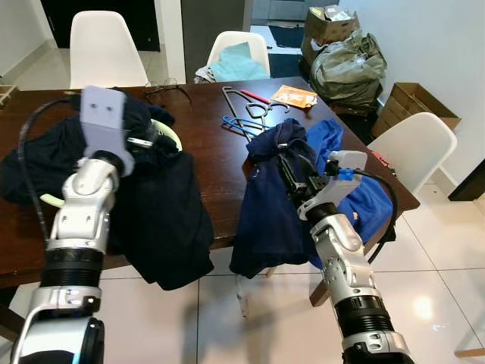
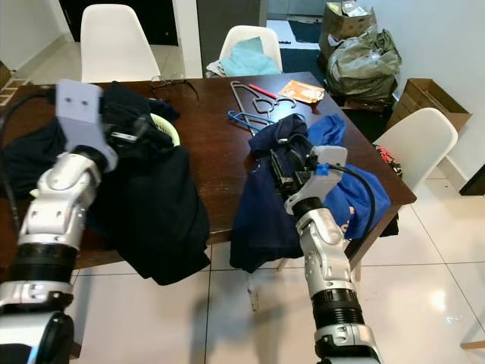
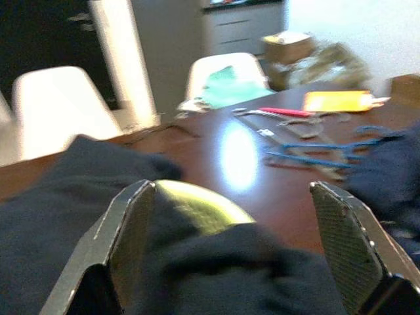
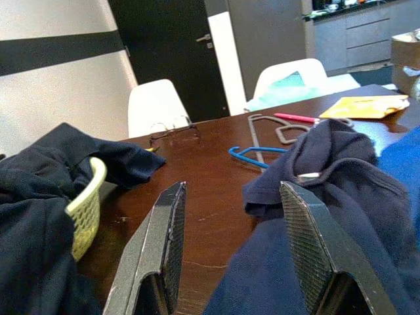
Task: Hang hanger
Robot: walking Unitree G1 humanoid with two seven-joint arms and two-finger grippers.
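Several hangers lie at the far side of the brown table (image 1: 216,163): grey and blue ones. A navy garment (image 1: 265,197) hangs over the near table edge, with a blue garment (image 1: 356,193) beside it. My right gripper (image 1: 292,171) is open just above the navy garment (image 4: 328,170), holding nothing. My left gripper (image 1: 148,141) is open over a heap of dark clothes (image 1: 151,205) that covers a yellow-green basket (image 3: 197,207).
White chairs stand at the far side (image 1: 102,49), (image 1: 239,53) and at the right end (image 1: 413,148) of the table. Glasses (image 1: 167,87) and an orange packet (image 1: 294,95) lie on the table. Boxes and a bag (image 1: 348,64) sit by the right wall.
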